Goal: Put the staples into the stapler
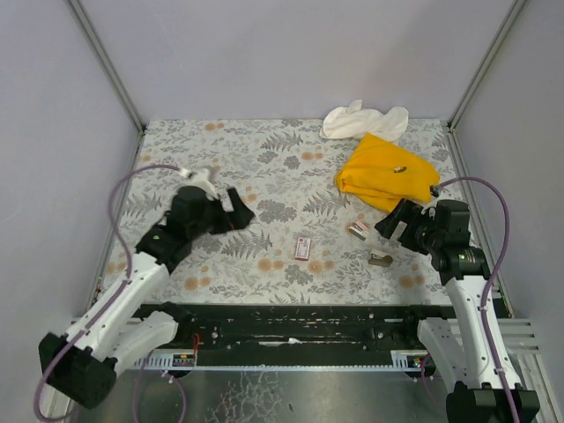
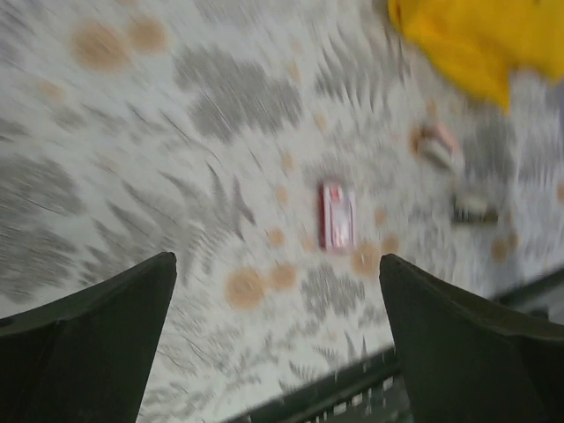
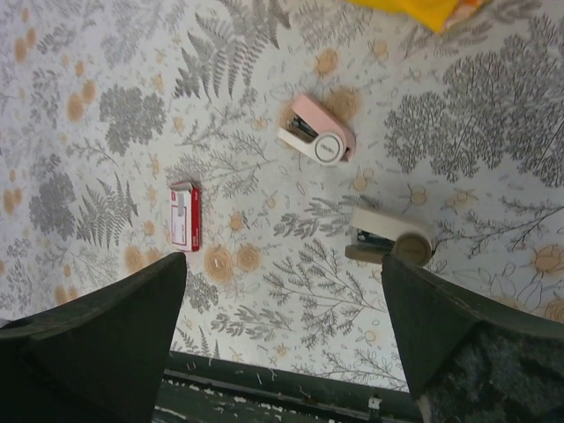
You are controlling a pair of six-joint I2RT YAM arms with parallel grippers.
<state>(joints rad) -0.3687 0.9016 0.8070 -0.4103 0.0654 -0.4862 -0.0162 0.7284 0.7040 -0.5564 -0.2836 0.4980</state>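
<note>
The staples box point(image 1: 303, 249), small and pink with a white label, lies flat on the floral tablecloth near the middle front. It also shows in the left wrist view point(image 2: 337, 216) and the right wrist view point(image 3: 184, 217). A small pink stapler point(image 1: 359, 230) point(image 3: 317, 132) and a beige stapler point(image 1: 381, 258) point(image 3: 390, 238) lie to its right. My left gripper point(image 1: 238, 214) point(image 2: 278, 335) is open and empty, hovering left of the box. My right gripper point(image 1: 394, 222) point(image 3: 282, 335) is open and empty, hovering above the two staplers.
A yellow cloth point(image 1: 386, 172) with a small object on it lies at the back right, and a white cloth point(image 1: 363, 119) lies behind it. A black rail point(image 1: 291, 322) runs along the table's near edge. Grey walls enclose the table.
</note>
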